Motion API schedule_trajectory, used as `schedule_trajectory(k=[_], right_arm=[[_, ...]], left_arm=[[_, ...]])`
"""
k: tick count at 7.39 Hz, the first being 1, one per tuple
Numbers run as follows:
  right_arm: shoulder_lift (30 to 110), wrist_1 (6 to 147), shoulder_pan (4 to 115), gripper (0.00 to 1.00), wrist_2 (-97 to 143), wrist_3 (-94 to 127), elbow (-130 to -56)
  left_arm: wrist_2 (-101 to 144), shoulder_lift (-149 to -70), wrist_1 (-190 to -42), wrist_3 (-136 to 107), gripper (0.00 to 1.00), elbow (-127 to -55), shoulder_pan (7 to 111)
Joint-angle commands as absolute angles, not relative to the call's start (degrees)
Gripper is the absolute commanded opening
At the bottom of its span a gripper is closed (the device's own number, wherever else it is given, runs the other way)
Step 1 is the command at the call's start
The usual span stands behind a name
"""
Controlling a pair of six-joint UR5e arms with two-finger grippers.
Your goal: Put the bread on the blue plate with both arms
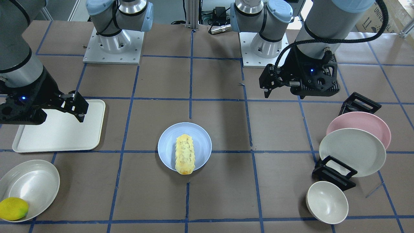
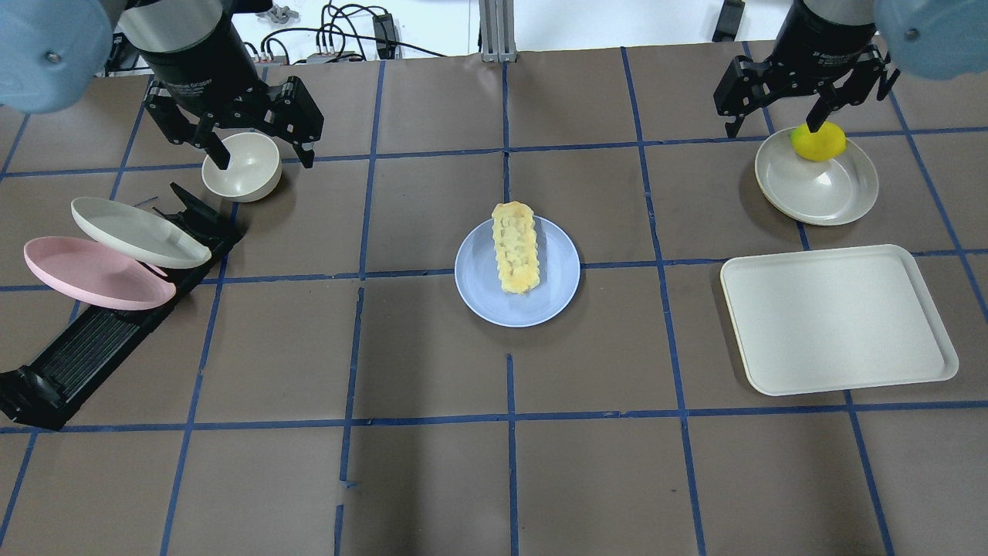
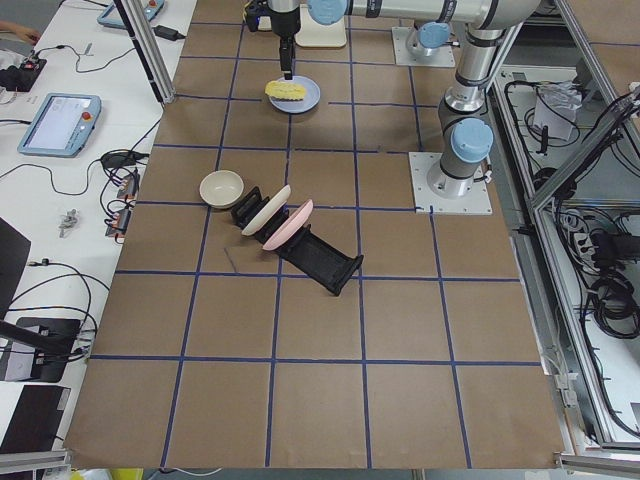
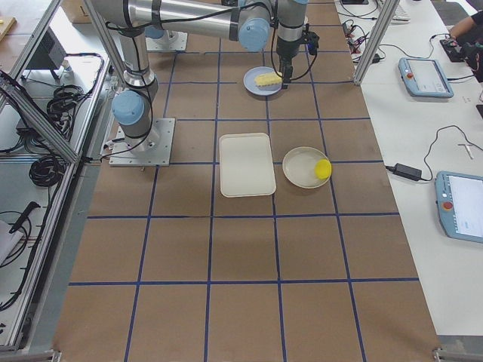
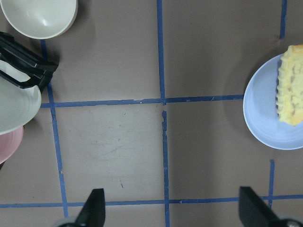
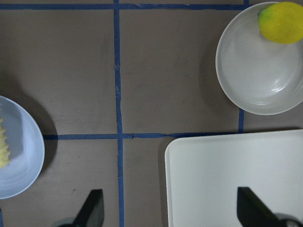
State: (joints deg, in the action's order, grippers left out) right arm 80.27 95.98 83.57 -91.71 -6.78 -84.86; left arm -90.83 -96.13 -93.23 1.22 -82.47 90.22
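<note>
Fingers (image 5: pixel 94 210) of the left gripper (image 5: pixel 173 210) sit closest in the left wrist view, spread wide on nothing and pointing straight down at the counter (image 5: pixel 109 146), with the blue plate (image 5: pixel 260 111) and 1 end of the bread (image 5: pixel 291 85) at the right edge. In the right wrist view the right gripper (image 6: pixel 170 210) also aims down, fingers wide and empty, with the blue plate at left and a lemon (image 6: pixel 283 21) in a bowl (image 6: pixel 255 71) at right. Overhead, the bread lies lengthwise on the blue plate at counter centre, 1 end over the far rim, and the 2 grippers hang raised, well apart from it on either side.
</note>
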Motion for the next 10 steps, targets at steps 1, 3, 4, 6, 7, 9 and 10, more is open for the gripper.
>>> schedule_trajectory(k=[1,3,4,6,7,9,10], right_arm=[[80.3,95.9,83.7,1.00,-91.9,-6.6,-85.1],[80.2,95.9,83.7,1.00,-91.9,-6.7,-85.1],[80.2,96.0,83.7,1.00,-91.8,-6.7,-85.1],[80.4,95.9,83.6,1.00,-91.8,-6.7,-85.6],[80.5,95.9,83.6,1.00,-91.8,-6.7,-85.6],[80.3,95.9,83.6,1.00,-91.9,-6.7,-85.8],[80.3,95.9,83.6,1.00,-91.8,-6.7,-85.5]], left_arm=[[-90.8,-95.4,-92.8,1.1,1.00,-83.7,90.3],[-90.9,-95.1,-92.7,1.1,1.00,-83.8,90.3],[-90.9,-94.9,-92.7,1.1,1.00,-83.8,90.3],[-90.9,-95.0,-92.6,1.1,1.00,-83.8,90.3],[-90.9,-94.9,-92.6,1.2,1.00,-83.7,90.3],[-91.0,-95.0,-92.6,1.2,1.00,-83.8,90.3],[-90.9,-95.0,-92.6,1.2,1.00,-83.8,90.3]])
